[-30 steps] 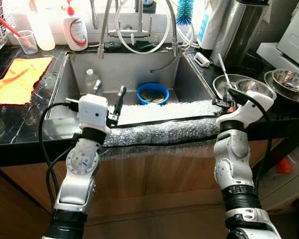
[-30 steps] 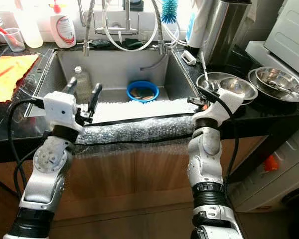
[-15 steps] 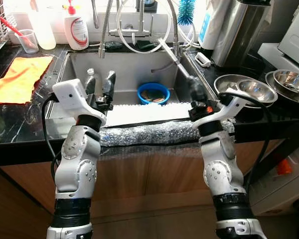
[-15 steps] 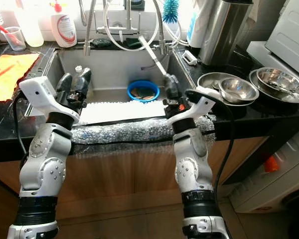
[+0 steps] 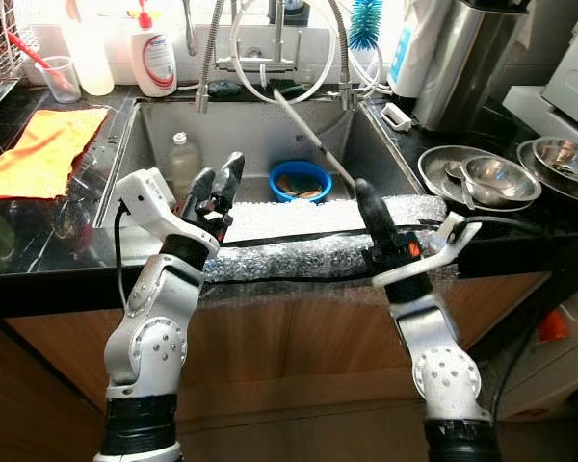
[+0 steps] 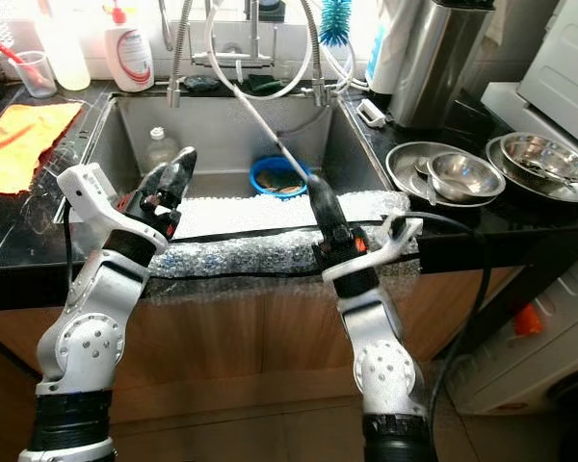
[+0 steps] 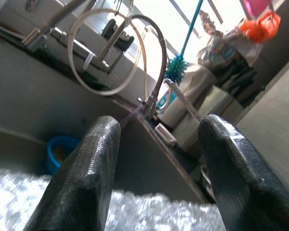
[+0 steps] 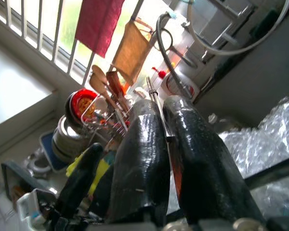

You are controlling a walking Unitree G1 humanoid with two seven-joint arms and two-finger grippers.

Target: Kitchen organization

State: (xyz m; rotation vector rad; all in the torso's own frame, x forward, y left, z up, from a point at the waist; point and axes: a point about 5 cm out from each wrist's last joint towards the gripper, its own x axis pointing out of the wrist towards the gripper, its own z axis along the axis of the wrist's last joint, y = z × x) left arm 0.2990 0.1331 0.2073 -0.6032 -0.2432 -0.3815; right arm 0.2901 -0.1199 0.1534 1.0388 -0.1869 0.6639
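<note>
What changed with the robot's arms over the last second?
The right gripper, shut on a thin metal utensil, swung from beside the steel bowls to over the sink's front edge. The left gripper, open, tilted toward the sink. Blue bowl and plastic bottle stayed put.

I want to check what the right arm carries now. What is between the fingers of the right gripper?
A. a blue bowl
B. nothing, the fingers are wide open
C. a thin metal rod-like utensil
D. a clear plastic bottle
C: the right gripper has its fingers closed on a thin metal utensil that sticks up over the sink; the blue bowl and bottle lie in the sink.
</note>
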